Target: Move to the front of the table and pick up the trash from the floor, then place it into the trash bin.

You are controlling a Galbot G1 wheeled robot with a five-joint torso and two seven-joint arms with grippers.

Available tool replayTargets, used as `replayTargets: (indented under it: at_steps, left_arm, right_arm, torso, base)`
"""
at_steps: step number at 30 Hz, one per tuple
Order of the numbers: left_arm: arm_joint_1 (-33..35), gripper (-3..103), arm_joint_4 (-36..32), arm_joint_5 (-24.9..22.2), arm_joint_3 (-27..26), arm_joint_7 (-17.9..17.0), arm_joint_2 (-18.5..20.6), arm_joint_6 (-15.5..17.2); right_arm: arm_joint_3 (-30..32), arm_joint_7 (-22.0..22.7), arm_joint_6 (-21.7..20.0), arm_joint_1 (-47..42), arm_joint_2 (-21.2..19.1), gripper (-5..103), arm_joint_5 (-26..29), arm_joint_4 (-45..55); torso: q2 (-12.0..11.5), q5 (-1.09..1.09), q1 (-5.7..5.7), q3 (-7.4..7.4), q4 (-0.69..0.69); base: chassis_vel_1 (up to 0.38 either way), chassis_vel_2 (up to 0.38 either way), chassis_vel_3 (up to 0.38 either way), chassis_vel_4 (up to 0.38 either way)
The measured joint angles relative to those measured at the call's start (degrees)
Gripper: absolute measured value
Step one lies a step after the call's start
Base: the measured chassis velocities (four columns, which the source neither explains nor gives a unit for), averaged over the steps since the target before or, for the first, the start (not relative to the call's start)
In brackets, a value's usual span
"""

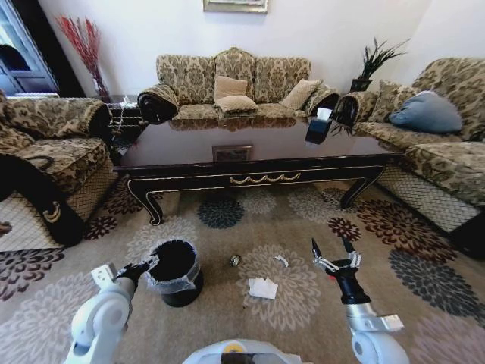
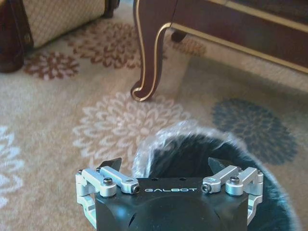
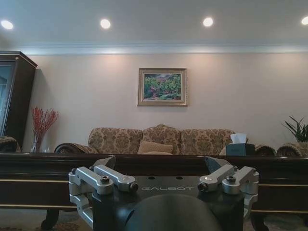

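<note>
Both pincers hang low over the patterned carpet with fingers spread and nothing between them. Left gripper sits at the rim of the trash bin, whose clear liner folds over the edge; right gripper points up and forward toward the table. On the floor between them lie the trash pieces: a flat white napkin, a small crumpled wrapper and a dark lump near the bin. A tissue box stands on the table top, before the sofa.
</note>
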Motion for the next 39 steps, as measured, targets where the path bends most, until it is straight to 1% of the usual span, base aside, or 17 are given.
replayTargets:
  at_steps: [6, 7, 10, 13, 17, 19, 21, 25, 27, 31, 32, 33, 34, 37, 38, 39]
  left_arm:
    - [-1.4, 100, 5.9, 0.3, 0.7, 0.6, -0.6, -0.2]
    - [-1.4, 100, 5.9, 0.3, 0.7, 0.6, -0.6, -0.2]
    - [-2.0, 100, 9.0, 0.5, 1.3, 2.6, -1.5, -0.4]
    - [-2.5, 100, 9.9, 0.8, 1.5, 3.5, -2.0, -0.5]
    - [-2.8, 100, 10.3, 0.9, 1.7, 3.7, -2.1, -0.6]
    - [-3.0, 90, 10.6, 1.0, 1.7, 3.7, -2.0, -0.6]
    - [-3.1, 90, 10.7, 1.0, 1.7, 3.7, -2.0, -0.6]
    - [-2.9, 68, 10.8, 1.5, 1.6, 3.7, -1.9, -0.7]
    - [-2.8, 68, 10.8, 1.7, 1.6, 3.8, -1.9, -0.7]
    - [-2.5, 47, 10.7, 2.5, 1.6, 3.8, -2.1, -0.8]
    - [-2.5, 47, 10.7, 2.5, 1.6, 3.8, -2.1, -0.8]
    - [-2.4, 42, 10.7, 2.8, 1.5, 3.8, -2.1, -0.8]
    - [-2.3, 42, 10.6, 3.0, 1.4, 3.9, -2.2, -0.8]
    - [-1.8, 25, 10.5, 3.9, 1.2, 4.1, -2.3, -0.8]
    - [-1.8, 25, 10.5, 3.9, 1.2, 4.1, -2.3, -0.8]
    - [-1.7, 20, 10.4, 4.1, 1.2, 4.2, -2.4, -0.8]
  right_arm:
    - [0.0, 0.0, 0.1, 0.1, 0.1, 100, -0.1, -0.7]
    - [0.0, 0.0, 0.1, 0.1, 0.1, 100, -0.1, -0.7]
    - [0.0, 0.0, 0.1, 0.2, 0.1, 100, -0.1, -1.2]
    - [-0.1, 0.1, 0.1, 0.4, 0.1, 100, -0.1, -1.4]
    - [-0.4, 0.2, 0.0, 0.6, 0.2, 100, -0.1, -1.6]
    - [-0.5, 0.2, 0.0, 0.6, 0.2, 100, -0.2, -1.8]
    - [-0.6, 0.2, 0.0, 0.7, 0.3, 100, -0.2, -1.9]
    - [-0.6, 0.2, -0.1, 0.8, 0.3, 100, -0.2, -2.2]
    - [-0.7, 0.3, -0.1, 0.9, 0.2, 100, -0.2, -2.4]
    - [-0.8, 0.8, -0.3, 1.1, 0.2, 100, -0.2, -2.4]
    - [-0.8, 0.8, -0.3, 1.1, 0.2, 100, -0.2, -2.4]
    - [-0.8, 1.2, -0.3, 1.2, 0.2, 100, -0.2, -2.4]
    - [-0.8, 1.5, -0.4, 1.3, 0.1, 100, -0.2, -2.5]
    - [-0.8, 2.2, -0.4, 1.4, 0.0, 100, -0.1, -2.7]
    - [-0.8, 2.2, -0.4, 1.4, 0.0, 100, -0.1, -2.7]
    - [-0.8, 2.4, -0.5, 1.4, -0.1, 100, -0.1, -2.8]
  torso:
    - [0.0, -0.01, 0.00, 0.00, 0.01]
    - [0.0, -0.01, 0.00, 0.00, 0.01]
    - [0.0, -0.01, 0.00, 0.00, 0.01]
    - [0.0, -0.01, 0.00, 0.00, 0.01]
    - [0.0, 0.00, 0.00, 0.00, 0.01]
    - [0.0, 0.00, 0.00, 0.00, 0.01]
    - [0.0, 0.00, 0.00, 0.00, 0.00]
    - [0.0, 0.00, 0.00, 0.00, 0.01]
    - [0.0, 0.00, 0.00, 0.00, 0.01]
    - [0.0, 0.00, 0.00, 0.00, 0.01]
    - [0.0, 0.00, 0.00, 0.00, 0.01]
    - [0.0, 0.00, 0.00, 0.00, 0.01]
    - [0.0, 0.00, 0.00, 0.00, 0.01]
    - [0.0, 0.01, 0.00, 0.00, 0.01]
    - [0.0, 0.01, 0.00, 0.00, 0.01]
    - [0.0, 0.00, 0.00, 0.00, 0.01]
  base:
    - [0.000, 0.000, 0.000, 0.000]
    - [0.000, 0.000, 0.000, 0.000]
    - [0.000, 0.000, 0.000, 0.000]
    - [0.000, 0.000, 0.000, 0.000]
    - [0.000, 0.000, 0.000, 0.000]
    - [0.000, 0.000, 0.000, 0.000]
    - [0.000, 0.000, 0.000, 0.000]
    - [0.000, 0.000, 0.000, 0.000]
    - [0.000, 0.000, 0.000, 0.000]
    - [0.000, 0.000, 0.000, 0.000]
    - [0.000, 0.000, 0.000, 0.000]
    - [0.000, 0.000, 0.000, 0.000]
    - [0.000, 0.000, 0.000, 0.000]
    - [0.000, 0.000, 0.000, 0.000]
    - [0.000, 0.000, 0.000, 0.000]
    - [0.000, 0.000, 0.000, 0.000]
